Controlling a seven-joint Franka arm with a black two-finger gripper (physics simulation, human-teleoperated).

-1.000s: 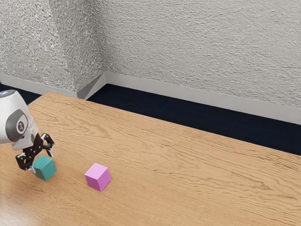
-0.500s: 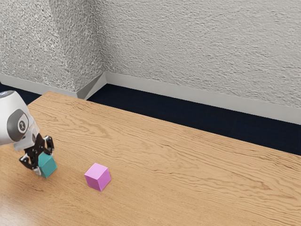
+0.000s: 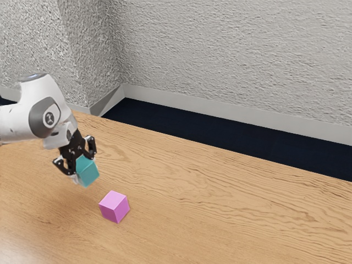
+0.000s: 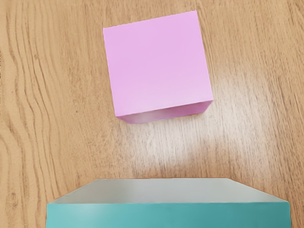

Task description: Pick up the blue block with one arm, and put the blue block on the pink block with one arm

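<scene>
A teal-blue block (image 3: 87,171) hangs in the air above the wooden table (image 3: 220,198), held between the black fingers of my gripper (image 3: 81,168), which is shut on it. The pink block (image 3: 114,207) rests on the table, a short way toward the exterior view's right of the held block and lower. In the wrist view the blue block (image 4: 168,204) sits just under my hand, and the pink block (image 4: 156,66) lies on the wood ahead of it, apart from it.
The table's far edge (image 3: 231,151) runs diagonally, with dark floor (image 3: 231,135) and a grey textured wall (image 3: 220,55) behind it. Bare wood stretches to the exterior view's right of the pink block.
My gripper has lifted the blue block off the table and carried it up and toward the exterior view's right, nearer the pink block. The pink block has not moved.
</scene>
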